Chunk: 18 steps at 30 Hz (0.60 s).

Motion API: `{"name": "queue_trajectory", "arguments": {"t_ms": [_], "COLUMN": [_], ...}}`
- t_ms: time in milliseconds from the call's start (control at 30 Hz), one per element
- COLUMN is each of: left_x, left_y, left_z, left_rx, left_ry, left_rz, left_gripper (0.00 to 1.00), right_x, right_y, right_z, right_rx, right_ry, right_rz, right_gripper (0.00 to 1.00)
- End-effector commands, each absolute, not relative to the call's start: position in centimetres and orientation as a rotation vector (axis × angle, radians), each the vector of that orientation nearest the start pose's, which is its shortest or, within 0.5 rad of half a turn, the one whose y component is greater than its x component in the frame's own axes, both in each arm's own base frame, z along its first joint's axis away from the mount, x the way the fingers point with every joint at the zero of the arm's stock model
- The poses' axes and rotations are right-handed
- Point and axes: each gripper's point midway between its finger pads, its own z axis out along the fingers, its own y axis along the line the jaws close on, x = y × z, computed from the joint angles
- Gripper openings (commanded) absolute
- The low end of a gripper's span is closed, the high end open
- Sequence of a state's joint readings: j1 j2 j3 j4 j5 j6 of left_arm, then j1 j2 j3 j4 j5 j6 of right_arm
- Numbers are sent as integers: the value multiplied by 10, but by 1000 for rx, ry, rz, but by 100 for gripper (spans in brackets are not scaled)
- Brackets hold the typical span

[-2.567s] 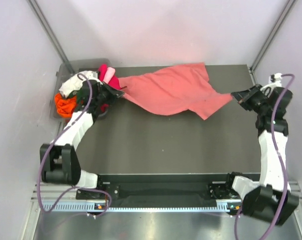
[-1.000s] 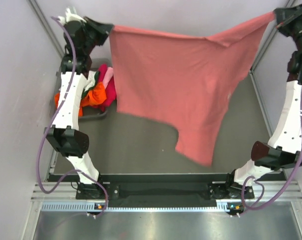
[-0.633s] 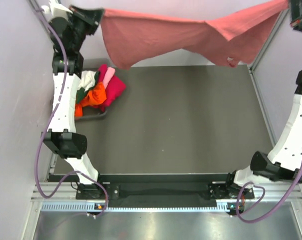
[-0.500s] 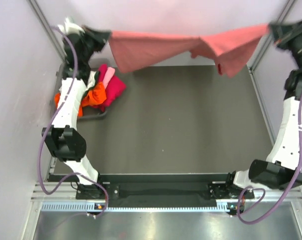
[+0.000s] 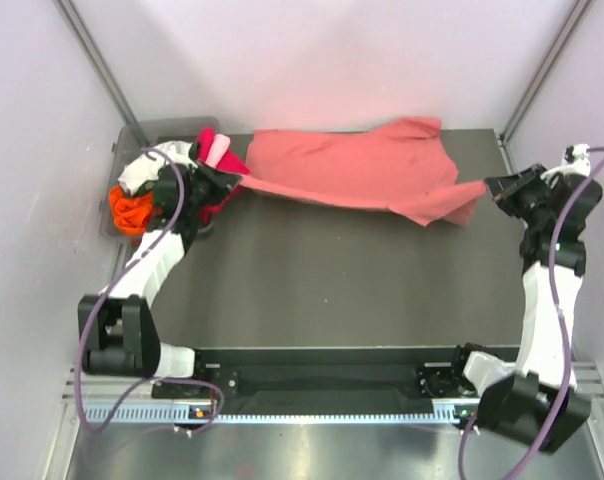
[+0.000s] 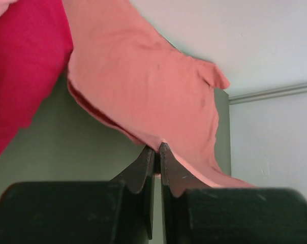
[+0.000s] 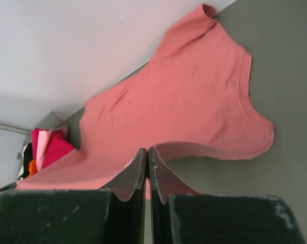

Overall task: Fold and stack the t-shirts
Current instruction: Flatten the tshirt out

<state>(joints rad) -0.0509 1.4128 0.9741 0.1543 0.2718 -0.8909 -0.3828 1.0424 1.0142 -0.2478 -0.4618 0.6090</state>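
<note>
A salmon-pink t-shirt [image 5: 357, 168] lies stretched across the far part of the dark table [image 5: 332, 290]. My left gripper [image 5: 239, 181] is shut on its left corner, next to the pile. My right gripper [image 5: 490, 187] is shut on its right corner near the table's right edge. In the left wrist view the jaws [image 6: 157, 148] pinch the pink hem, and the shirt [image 6: 143, 86] spreads away beyond them. In the right wrist view the jaws [image 7: 147, 150] pinch the cloth edge and the t-shirt [image 7: 184, 107] lies flat ahead. Other t-shirts [image 5: 142, 200] sit piled at the far left.
A grey bin [image 5: 157, 130] at the far left holds the pile of orange, magenta, light pink, white and dark green garments. White walls with metal posts [image 5: 542, 70] close in the back and sides. The metal rail [image 5: 322, 410] runs along the near edge.
Both arms have come down from high above the table, still holding the shirt. The t-shirt, which hung in the air between them, now lies spread on the far part of the table.
</note>
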Motion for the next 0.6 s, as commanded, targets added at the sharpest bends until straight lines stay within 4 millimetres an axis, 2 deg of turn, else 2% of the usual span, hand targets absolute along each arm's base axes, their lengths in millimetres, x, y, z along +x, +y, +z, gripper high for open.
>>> {"name": "queue_trajectory", "arguments": {"t_ms": [0, 133, 233, 267, 333, 367, 400, 433, 467, 567], "left_x": [417, 382, 353, 341, 327, 317, 309, 302, 295, 287], "left_y": [-95, -85, -84, -83, -78, -73, -69, -62, -54, -51], "left_z": [257, 228, 215, 197, 197, 183, 170, 171, 159, 158], "left_rx": [-541, -601, -602, -626, -637, -677, -716, -756, -808, -850], "left_ry": [1720, 1766, 1787, 1828, 1809, 1854, 1881, 1862, 1878, 1852], "left_rz": [-882, -824, -822, -809, -783, -747, -715, -687, -642, -645], "left_gripper": [0, 0, 0, 0, 0, 0, 0, 0, 0, 0], "right_x": [319, 286, 262, 253, 244, 240, 237, 235, 231, 229], "right_y": [-41, -35, -32, -31, -26, -25, -23, -23, -22, -25], "right_z": [309, 282, 266, 257, 253, 241, 240, 238, 238, 239], "right_rx": [557, 583, 591, 592, 579, 593, 590, 591, 588, 593], "right_ry": [1709, 1748, 1770, 1765, 1754, 1782, 1786, 1794, 1803, 1814], "right_rz": [453, 399, 342, 331, 329, 331, 333, 329, 323, 295], "right_gripper": [0, 0, 0, 0, 0, 0, 0, 0, 0, 0]}}
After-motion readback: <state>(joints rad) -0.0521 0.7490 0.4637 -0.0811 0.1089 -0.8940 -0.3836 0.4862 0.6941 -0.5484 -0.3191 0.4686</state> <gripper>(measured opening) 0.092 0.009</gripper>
